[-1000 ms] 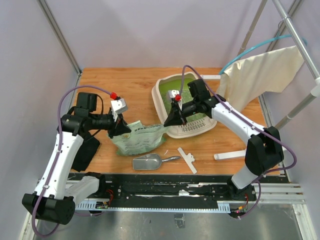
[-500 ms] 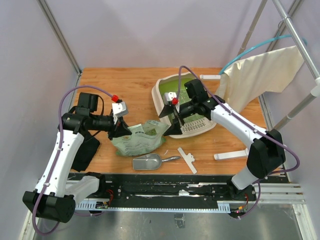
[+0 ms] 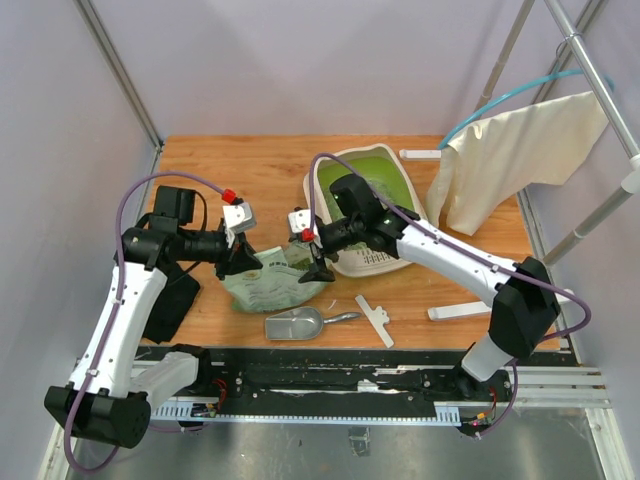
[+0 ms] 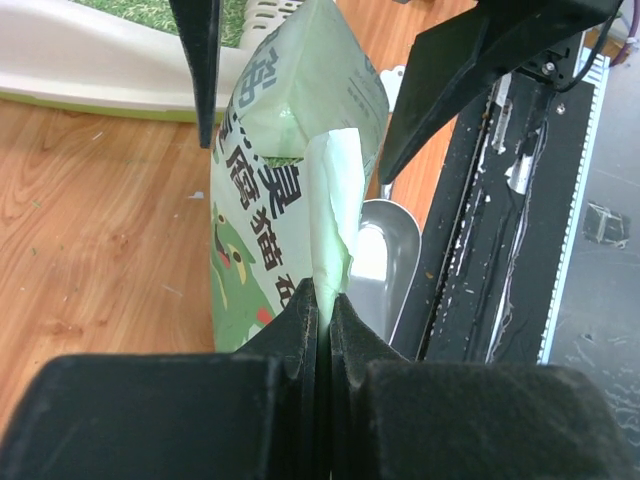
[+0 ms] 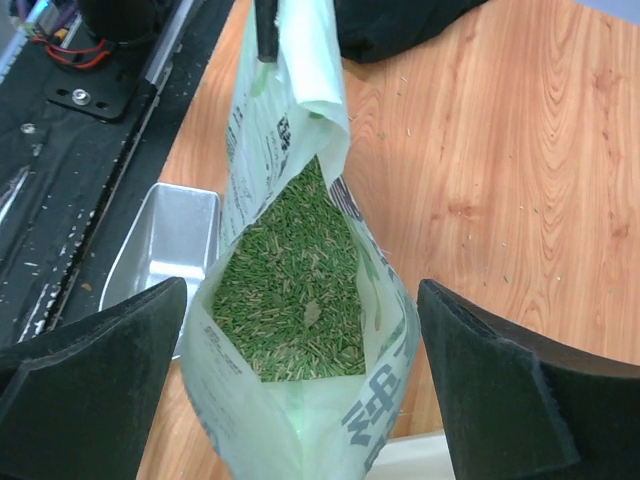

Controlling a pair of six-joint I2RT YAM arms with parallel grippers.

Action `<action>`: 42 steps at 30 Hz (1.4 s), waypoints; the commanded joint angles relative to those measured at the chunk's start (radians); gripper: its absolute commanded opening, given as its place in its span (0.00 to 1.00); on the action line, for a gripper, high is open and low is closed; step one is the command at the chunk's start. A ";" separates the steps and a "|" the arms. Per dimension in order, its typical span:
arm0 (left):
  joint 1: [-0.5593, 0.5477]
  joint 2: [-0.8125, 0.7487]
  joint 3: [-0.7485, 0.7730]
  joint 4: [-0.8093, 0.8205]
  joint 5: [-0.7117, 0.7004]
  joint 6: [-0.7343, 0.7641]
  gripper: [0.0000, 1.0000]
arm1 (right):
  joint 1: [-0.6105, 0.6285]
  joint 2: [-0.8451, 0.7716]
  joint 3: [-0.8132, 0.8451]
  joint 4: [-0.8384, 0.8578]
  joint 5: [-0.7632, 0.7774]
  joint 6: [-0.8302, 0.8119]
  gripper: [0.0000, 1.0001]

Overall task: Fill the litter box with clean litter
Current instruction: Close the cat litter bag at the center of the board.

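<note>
Two arms reach toward the middle of the top view. One light green bag [image 3: 272, 285] lies on the wooden surface [image 3: 230, 170], a bit left of the middle. The left pincer [image 4: 322, 300] is pressed together on the bag's thin top edge. The right pincer [image 5: 302, 290] is wide apart, with one finger on each side of the bag's open mouth. The clean litter [image 5: 290, 310] sits inside the bag. One litter box [image 3: 314, 200] stands just right of the bag, in the upper middle. One silver scoop [image 3: 297, 323] lies below the bag. Three white strips [image 3: 375, 320] lie on the surface.
</note>
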 commanded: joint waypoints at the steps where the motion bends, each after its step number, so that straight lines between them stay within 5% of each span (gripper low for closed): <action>1: 0.000 -0.040 0.062 0.044 0.033 -0.022 0.01 | 0.020 0.028 0.040 0.042 0.094 -0.012 0.98; 7: 0.001 -0.043 0.060 0.051 0.029 -0.024 0.01 | 0.024 0.093 0.112 -0.092 -0.015 -0.053 0.97; 15: 0.001 -0.048 0.042 0.052 -0.031 -0.030 0.01 | -0.011 0.162 0.208 -0.311 -0.176 0.011 0.40; 20: 0.000 -0.039 0.022 0.062 -0.029 -0.036 0.05 | -0.014 0.182 0.221 -0.391 -0.193 -0.015 0.18; 24: 0.000 -0.036 0.002 0.077 -0.046 -0.047 0.17 | -0.014 0.195 0.234 -0.411 -0.195 -0.014 0.06; 31: 0.000 -0.032 -0.066 0.132 -0.042 -0.051 0.71 | -0.034 0.210 0.258 -0.409 -0.240 0.026 0.01; 38: 0.000 -0.005 -0.165 0.154 0.096 0.041 0.70 | -0.069 0.232 0.285 -0.410 -0.285 0.051 0.01; 42: 0.000 0.055 -0.142 0.132 0.125 0.071 0.47 | -0.094 0.252 0.302 -0.411 -0.311 0.063 0.01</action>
